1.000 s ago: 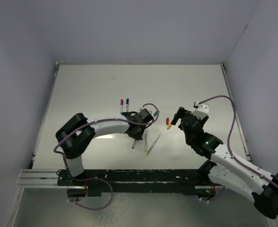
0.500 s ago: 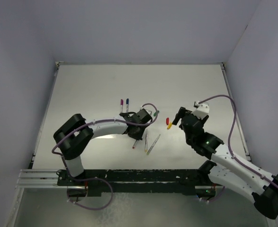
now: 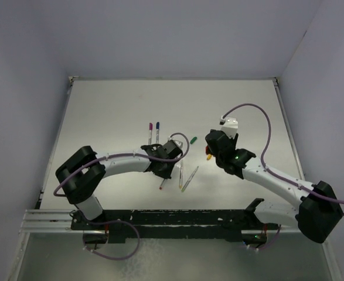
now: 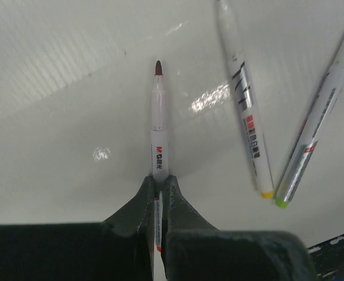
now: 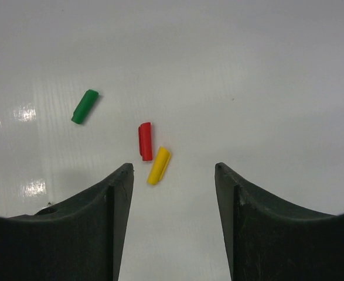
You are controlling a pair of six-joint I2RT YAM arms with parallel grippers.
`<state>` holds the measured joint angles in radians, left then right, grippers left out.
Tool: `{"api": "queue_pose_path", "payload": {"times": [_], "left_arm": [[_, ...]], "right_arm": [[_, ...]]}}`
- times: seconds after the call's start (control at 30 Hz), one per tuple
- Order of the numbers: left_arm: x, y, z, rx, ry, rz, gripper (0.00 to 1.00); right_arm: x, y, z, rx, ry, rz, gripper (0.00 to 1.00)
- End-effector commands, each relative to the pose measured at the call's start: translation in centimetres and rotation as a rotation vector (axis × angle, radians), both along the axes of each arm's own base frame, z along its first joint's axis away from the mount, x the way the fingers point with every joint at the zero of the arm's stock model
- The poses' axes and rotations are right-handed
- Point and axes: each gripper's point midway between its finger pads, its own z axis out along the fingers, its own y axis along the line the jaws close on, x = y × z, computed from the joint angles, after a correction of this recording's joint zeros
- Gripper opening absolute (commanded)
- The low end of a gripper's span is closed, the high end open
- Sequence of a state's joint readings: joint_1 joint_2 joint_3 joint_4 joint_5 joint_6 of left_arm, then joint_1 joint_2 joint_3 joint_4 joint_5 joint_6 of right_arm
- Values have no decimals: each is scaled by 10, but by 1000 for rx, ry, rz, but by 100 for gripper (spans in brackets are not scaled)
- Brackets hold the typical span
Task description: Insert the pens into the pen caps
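My left gripper (image 4: pixel 159 181) is shut on a white pen (image 4: pixel 159 134) with a dark red tip that points away from the wrist over the table; in the top view that gripper (image 3: pixel 163 171) is at mid-table. Two more pens, yellow-ended (image 4: pixel 245 111) and green-ended (image 4: pixel 315 129), lie just right of it. My right gripper (image 5: pixel 173 167) is open well above the table. A yellow pen cap (image 5: pixel 159 165) lies just ahead of its left finger, a red cap (image 5: pixel 145 141) beside that and a green cap (image 5: pixel 85 106) further left. In the top view the right gripper (image 3: pixel 211 146) hangs over them.
Two pens wearing a purple cap (image 3: pixel 150 130) and a blue cap (image 3: pixel 157 129) lie side by side behind the left gripper. The white table (image 3: pixel 113 111) has raised edges and walls on three sides. The arms' base rail (image 3: pixel 160 219) runs along the near edge.
The right arm has swung left over the red and yellow caps, and its jaws have narrowed. The left gripper has pulled back a little toward the near left with the red-tipped pen.
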<state>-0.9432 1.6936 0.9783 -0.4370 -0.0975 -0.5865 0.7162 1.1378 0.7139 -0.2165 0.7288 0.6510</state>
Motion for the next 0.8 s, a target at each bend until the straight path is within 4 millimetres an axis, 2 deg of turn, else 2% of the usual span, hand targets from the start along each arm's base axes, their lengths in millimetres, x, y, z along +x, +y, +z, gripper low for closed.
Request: {"api": "queue_pose_path", "payload": {"times": [0.0,0.23,0.33,0.53,0.77], "left_arm": [[-17,24,11,37,14,22,0],[-14,29,42,-40,-68,48,0],[-15,28,53,-80,-90,44,0],[-15,27,62,-112,-111,26,0],[-14,23,66,-146,-130,16,0]], "right_arm": [[9,12,1,30,38,39,60],[25,22,-34,174,187,93,56],[32,29,-38,164,205,126,54],[45,37,-40,133,210,169,50],[52,41,-55,98,257,181,48]]}}
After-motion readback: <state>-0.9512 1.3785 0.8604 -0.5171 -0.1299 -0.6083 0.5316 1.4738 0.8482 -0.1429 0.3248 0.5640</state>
